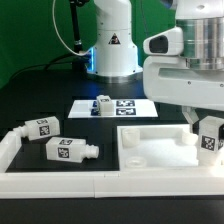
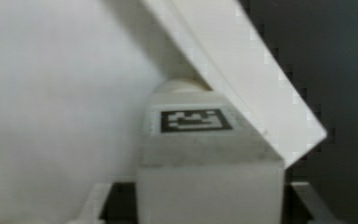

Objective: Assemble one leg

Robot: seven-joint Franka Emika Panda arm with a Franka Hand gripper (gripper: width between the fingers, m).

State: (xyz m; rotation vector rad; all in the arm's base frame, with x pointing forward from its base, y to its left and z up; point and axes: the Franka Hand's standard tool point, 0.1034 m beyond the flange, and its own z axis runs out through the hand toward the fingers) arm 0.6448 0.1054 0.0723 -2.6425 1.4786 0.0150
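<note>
My gripper (image 1: 207, 124) is shut on a leg (image 1: 210, 136), a small white block with a black-and-white tag. It holds the leg upright over the right side of the large white square tray-like piece (image 1: 150, 152). In the wrist view the leg (image 2: 197, 150) stands between my gripper's (image 2: 202, 208) two fingers, tag toward the camera, with the tray's flat face (image 2: 51, 100) and raised rim (image 2: 229, 70) behind it. Two more legs (image 1: 40, 128) (image 1: 68, 150) lie on the table on the exterior view's left.
The marker board (image 1: 128, 104) lies on the black table behind the tray. A low white wall (image 1: 60, 182) runs along the front and up the left side. The robot's base (image 1: 110, 50) stands at the back.
</note>
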